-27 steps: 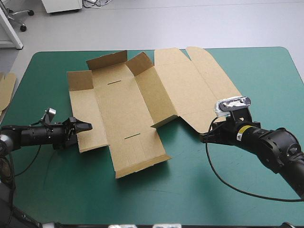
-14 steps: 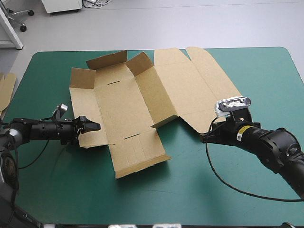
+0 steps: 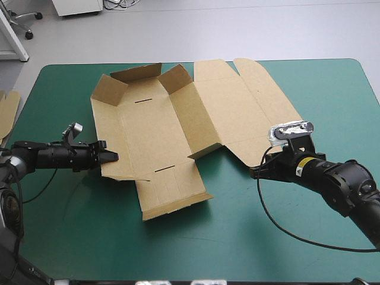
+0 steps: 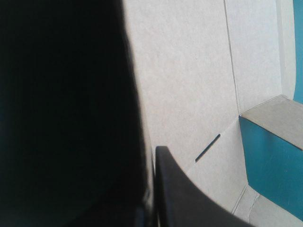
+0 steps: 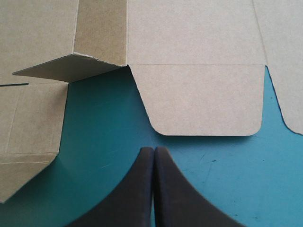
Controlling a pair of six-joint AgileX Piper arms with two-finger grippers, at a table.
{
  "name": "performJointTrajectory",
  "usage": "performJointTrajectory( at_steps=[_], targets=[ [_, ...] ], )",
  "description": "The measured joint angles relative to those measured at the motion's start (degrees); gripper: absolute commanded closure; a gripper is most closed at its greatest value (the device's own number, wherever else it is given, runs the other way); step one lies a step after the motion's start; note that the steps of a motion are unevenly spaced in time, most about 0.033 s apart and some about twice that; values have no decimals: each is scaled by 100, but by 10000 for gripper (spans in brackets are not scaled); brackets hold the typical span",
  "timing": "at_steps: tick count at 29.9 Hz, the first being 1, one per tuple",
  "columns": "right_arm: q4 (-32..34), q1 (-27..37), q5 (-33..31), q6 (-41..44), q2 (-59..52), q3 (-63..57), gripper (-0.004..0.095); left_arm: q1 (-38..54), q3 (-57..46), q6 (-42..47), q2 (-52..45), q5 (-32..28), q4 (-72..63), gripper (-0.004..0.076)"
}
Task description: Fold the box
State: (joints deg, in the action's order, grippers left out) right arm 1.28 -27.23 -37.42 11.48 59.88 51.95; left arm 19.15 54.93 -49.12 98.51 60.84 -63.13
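Note:
The brown box lies opened out in the middle of the table, its lid flat toward the right. Its long left wall is tilted up off the cover. My left gripper is shut on that wall's near end. In the left wrist view its fingers are all but shut, board edge between them, and the box floor lies ahead. My right gripper is held shut above the cover, just short of the lid's rounded side flap, holding nothing. The right gripper shows as one pointed arch.
An edge of more brown board shows at the table's left edge. Bare teal-green cover spreads between the box and the near edge. A small flap stands raised at the box's near right corner.
My left gripper was open just before; it slid in at the left wall's near end and shut on it, and that wall has tipped up. The right arm has not moved.

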Motion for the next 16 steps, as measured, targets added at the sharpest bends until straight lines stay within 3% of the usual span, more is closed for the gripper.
performJointTrajectory(
  at_steps=[16],
  targets=[
    [190, 0, -318, 0, 0, 0, 942, 0, 804, 486, 12, 669, 1238, 738]
  ],
)
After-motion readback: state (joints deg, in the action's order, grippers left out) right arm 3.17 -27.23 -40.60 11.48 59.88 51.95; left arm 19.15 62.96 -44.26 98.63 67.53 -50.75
